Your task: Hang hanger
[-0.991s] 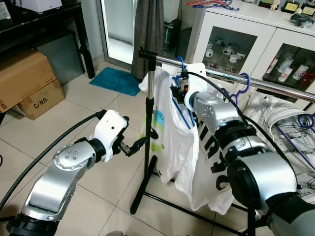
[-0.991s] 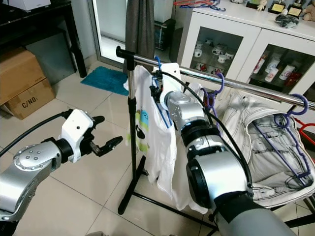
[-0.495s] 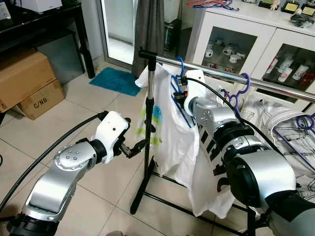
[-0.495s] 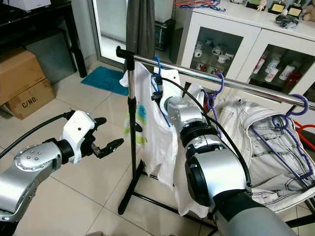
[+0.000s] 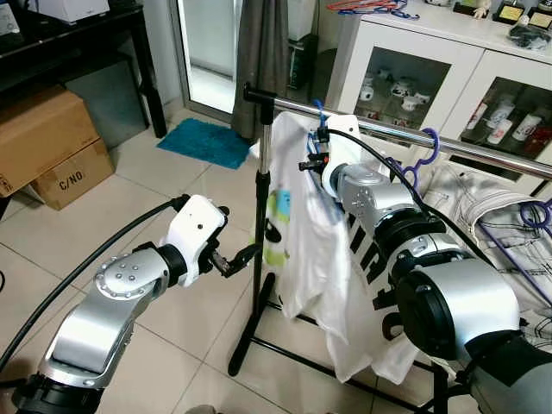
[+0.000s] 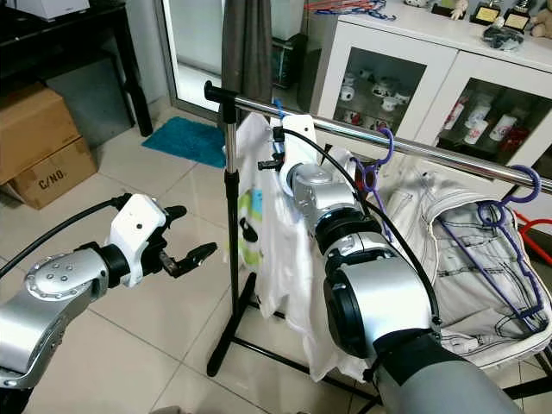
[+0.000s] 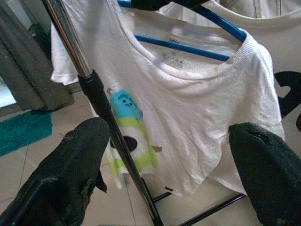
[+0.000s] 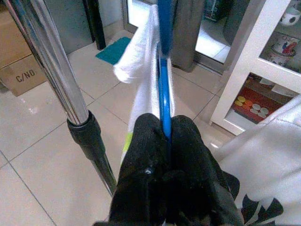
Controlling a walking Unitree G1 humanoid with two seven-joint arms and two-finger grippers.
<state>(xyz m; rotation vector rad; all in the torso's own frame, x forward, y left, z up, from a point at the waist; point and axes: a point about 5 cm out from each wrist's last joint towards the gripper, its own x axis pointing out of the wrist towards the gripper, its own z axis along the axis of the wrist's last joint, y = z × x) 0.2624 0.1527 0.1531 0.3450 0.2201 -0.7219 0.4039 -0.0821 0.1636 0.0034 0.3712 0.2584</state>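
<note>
A blue hanger [image 8: 163, 70] carries a white T-shirt [image 5: 297, 224] with a green and blue monster print. My right gripper [image 5: 316, 161] is shut on the hanger's neck, just under the steel rail [image 5: 388, 131] of the clothes rack. The hanger's hook [image 5: 321, 108] rises level with the rail; I cannot tell whether it rests on it. My left gripper [image 5: 235, 259] is open and holds nothing, close beside the rack's upright pole [image 5: 261, 216] at the height of the shirt's hem. In the left wrist view the shirt [image 7: 188, 94] hangs between the two fingers.
Further right on the rail hang purple hangers [image 5: 423, 159] and a white jacket [image 6: 466, 259]. A white glass-door cabinet [image 5: 414, 69] stands behind. The rack's black base [image 5: 259, 336] lies on the tiled floor. Cardboard boxes [image 5: 43, 142], a teal mat [image 5: 203, 142] and a grey curtain [image 5: 263, 52] are to the left.
The shirt swung left towards the pole and has swung back under the rail. My right gripper shifted slightly with the hanger. The left arm has stayed put.
</note>
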